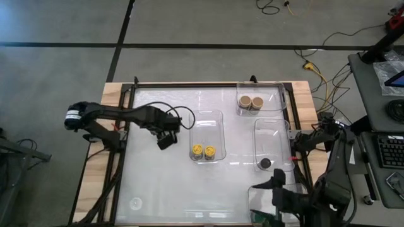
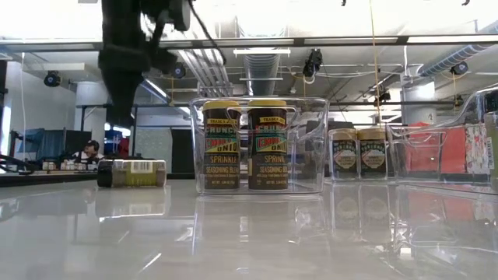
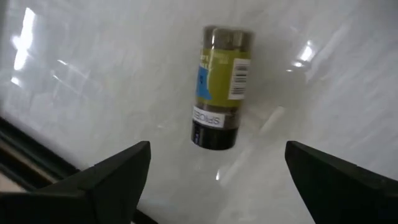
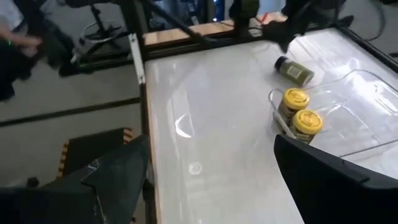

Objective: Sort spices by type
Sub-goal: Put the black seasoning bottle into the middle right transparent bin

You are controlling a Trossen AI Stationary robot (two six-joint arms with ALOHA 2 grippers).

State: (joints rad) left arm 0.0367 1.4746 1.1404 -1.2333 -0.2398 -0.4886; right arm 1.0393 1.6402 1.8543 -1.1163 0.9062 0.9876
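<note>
Spice jar [image 3: 219,87] lying on side, black lid toward left tool [image 3: 217,180]; tool wide open, empty.

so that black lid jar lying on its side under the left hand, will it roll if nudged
Probably. The black lid jar is a cylinder lying flat on a glossy table, so a sideways nudge would likely roll it. Its smooth wall may slip between the left hand's open fingers.
</note>
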